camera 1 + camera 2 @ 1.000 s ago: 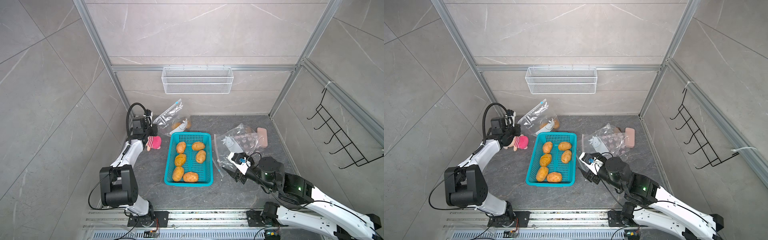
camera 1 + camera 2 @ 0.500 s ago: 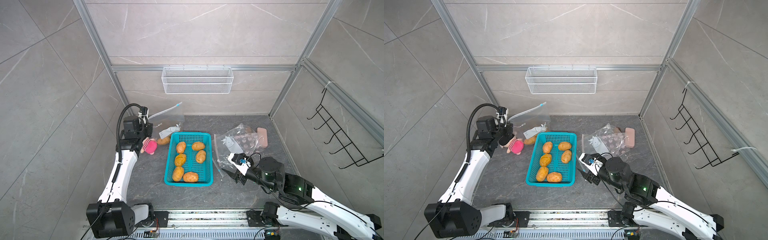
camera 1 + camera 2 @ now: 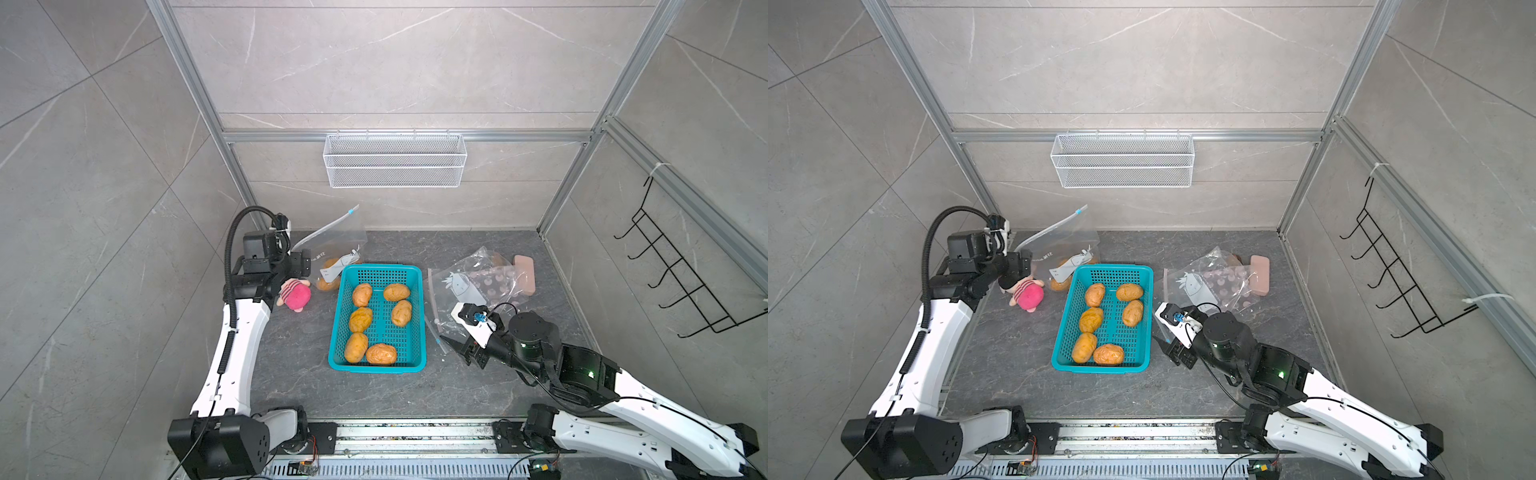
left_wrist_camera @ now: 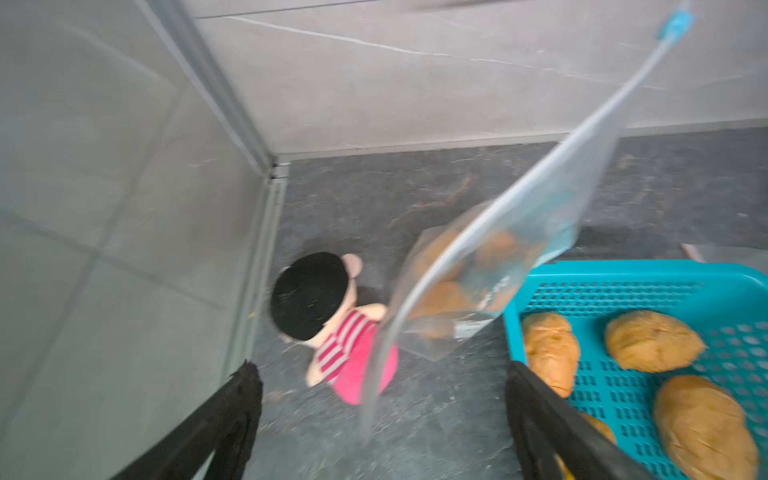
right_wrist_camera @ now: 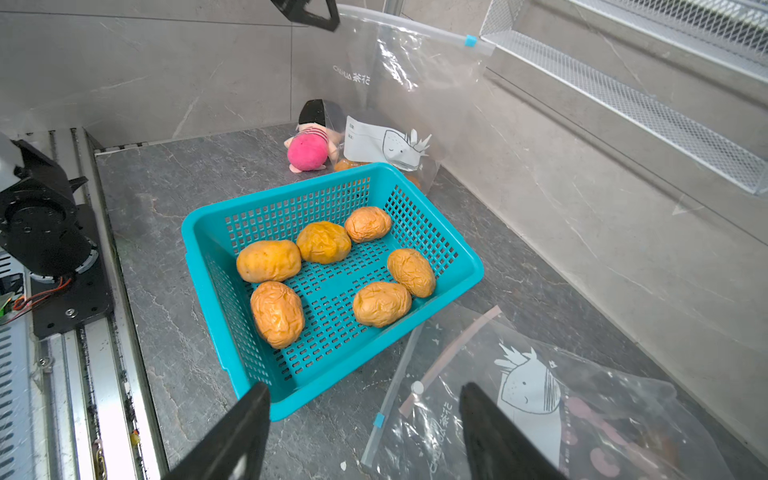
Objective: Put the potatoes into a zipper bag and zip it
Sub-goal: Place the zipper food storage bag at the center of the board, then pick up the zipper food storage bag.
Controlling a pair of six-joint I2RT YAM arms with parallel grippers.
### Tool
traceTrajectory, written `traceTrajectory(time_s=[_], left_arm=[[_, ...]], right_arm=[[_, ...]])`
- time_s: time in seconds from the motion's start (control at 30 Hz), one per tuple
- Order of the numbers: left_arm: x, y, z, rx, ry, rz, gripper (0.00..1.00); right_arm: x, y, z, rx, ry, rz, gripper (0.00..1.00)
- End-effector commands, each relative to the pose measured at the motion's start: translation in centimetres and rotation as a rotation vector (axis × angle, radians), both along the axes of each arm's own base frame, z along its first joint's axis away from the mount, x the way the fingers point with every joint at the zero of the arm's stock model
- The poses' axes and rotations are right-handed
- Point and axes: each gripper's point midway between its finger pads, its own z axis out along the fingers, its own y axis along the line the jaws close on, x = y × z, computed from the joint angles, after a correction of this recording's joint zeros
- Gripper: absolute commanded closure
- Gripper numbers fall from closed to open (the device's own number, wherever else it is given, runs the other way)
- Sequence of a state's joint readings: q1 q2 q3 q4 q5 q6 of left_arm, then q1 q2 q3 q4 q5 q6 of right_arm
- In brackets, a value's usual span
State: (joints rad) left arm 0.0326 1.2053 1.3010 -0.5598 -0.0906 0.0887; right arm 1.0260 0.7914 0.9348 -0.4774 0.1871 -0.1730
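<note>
Six potatoes [image 3: 360, 319] lie in a teal basket [image 3: 381, 268] at the centre of both top views. Three sit in a column down its left side with long axes running roughly up the frame, and the one in the lower right corner lies crosswise. More of them show orange through the clear zipper bag [image 3: 332, 245], which stands on the dark bench [image 3: 291, 374] just beyond the basket's upper left corner. The bag's zip edge slants up and to the right, ending at a blue slider [image 3: 351, 211]. The right wrist view shows "CHAHUA" and two Chinese characters printed on the bag, above a white label [image 5: 374, 145] with a crowned cartoon whale. The left arm [image 3: 237, 345] rises from the lower left of the frame and bends right at the wrist. The left pincer [image 4: 380, 368] is spread wide, the zip edge hanging between its jaws with neither touching it. A pink plush doll [image 3: 296, 294] lies below it. The right arm [image 3: 582, 374] reaches in from the lower right. The right pincer [image 5: 363, 390] is also wide and empty, poised over the zip of a second bag [image 3: 473, 282] that lies flat, right of the basket. A pink block [image 3: 524, 274] lies at that bag's far side.
</note>
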Motion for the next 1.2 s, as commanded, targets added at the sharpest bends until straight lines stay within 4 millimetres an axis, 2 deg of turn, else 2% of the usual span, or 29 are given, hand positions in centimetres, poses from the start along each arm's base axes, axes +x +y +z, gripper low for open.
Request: traceTrajectory(time_s=[0.0,0.13,0.2,0.3,0.37,0.47,0.57,0.67,0.77,0.87,0.93,1.03,1.17], left_arm=[[-3.8,4.1,2.5,0.042,-0.008,0.244,0.04],[-6.5,3.9,3.0,-0.020,-0.034,0.275,0.04],[-7.7,2.9,3.0,-0.086,-0.056,0.253,0.04],[-9.2,-0.5,2.7,-0.240,-0.091,0.113,0.06],[-10.6,-4.2,2.3,-0.366,-0.116,-0.063,0.08],[-13.4,-8.7,1.0,-0.566,-0.128,-0.269,0.09],[-16.0,-10.5,-0.4,-0.688,-0.131,-0.344,0.10],[-18.0,-11.4,-1.7,-0.709,-0.140,-0.402,0.11],[-18.9,-11.0,-3.5,-0.675,-0.138,-0.378,0.12],[-19.4,-11.2,-2.7,-0.672,-0.183,-0.405,0.13],[-19.2,-11.2,-3.0,-0.681,-0.195,-0.407,0.13],[-18.9,-11.2,-3.2,-0.687,-0.184,-0.398,0.14],[-18.8,-11.1,-3.4,-0.686,-0.175,-0.391,0.14]], right_arm=[[1.0,-0.6,-0.4,0.004,0.022,-0.080,0.27],[2.4,-0.9,-0.3,0.008,0.024,-0.172,0.26],[3.5,-1.4,-0.3,0.010,0.031,-0.253,0.22],[5.2,-2.6,-0.6,0.010,0.043,-0.395,0.11],[6.4,-3.6,-1.1,0.019,0.062,-0.495,0.05],[8.1,-5.1,-2.1,0.043,0.116,-0.612,0.04],[9.6,-6.7,-3.8,0.089,0.203,-0.711,0.05],[10.8,-8.2,-5.9,0.149,0.295,-0.794,0.05],[11.4,-9.7,-8.7,0.198,0.390,-0.882,0.06],[11.6,-11.3,-12.4,0.279,0.522,-0.965,0.07],[11.3,-10.9,-14.9,0.323,0.618,-0.941,0.11],[10.6,-10.1,-17.4,0.268,0.684,-0.904,0.18],[10.2,-8.4,-18.7,0.077,0.714,-0.859,0.20]])
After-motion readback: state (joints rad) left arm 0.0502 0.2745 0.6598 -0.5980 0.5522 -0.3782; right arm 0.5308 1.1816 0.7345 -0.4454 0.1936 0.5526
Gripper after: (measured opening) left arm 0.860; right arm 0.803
